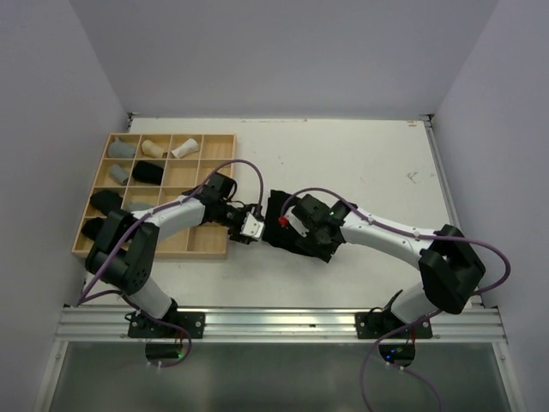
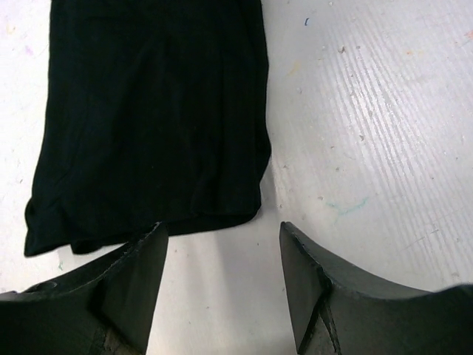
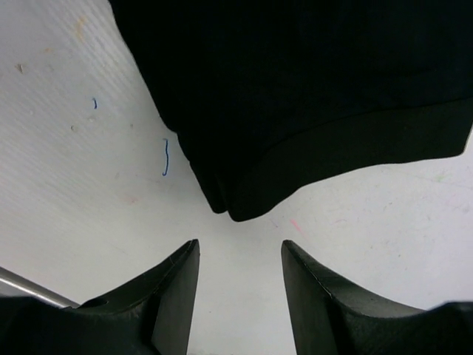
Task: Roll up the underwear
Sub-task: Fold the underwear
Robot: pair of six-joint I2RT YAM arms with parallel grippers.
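Note:
A black underwear [image 1: 279, 232] lies flat on the white table, partly hidden under both grippers. My left gripper [image 1: 262, 228] is open at its left edge. In the left wrist view the cloth [image 2: 148, 118] lies just ahead of the open gripper [image 2: 222, 244], its near hem by the left fingertip. My right gripper [image 1: 293, 221] is open over the cloth's right part. In the right wrist view a folded corner of the cloth [image 3: 310, 81] lies just ahead of the open gripper [image 3: 240, 255]. Neither gripper holds anything.
A wooden grid tray [image 1: 199, 254] stands at the left. It holds rolled underwear: grey [image 1: 123, 148], beige [image 1: 154, 148], white [image 1: 184, 148] and black [image 1: 148, 172] rolls among them. The left arm reaches over the tray's right part. White walls enclose the table.

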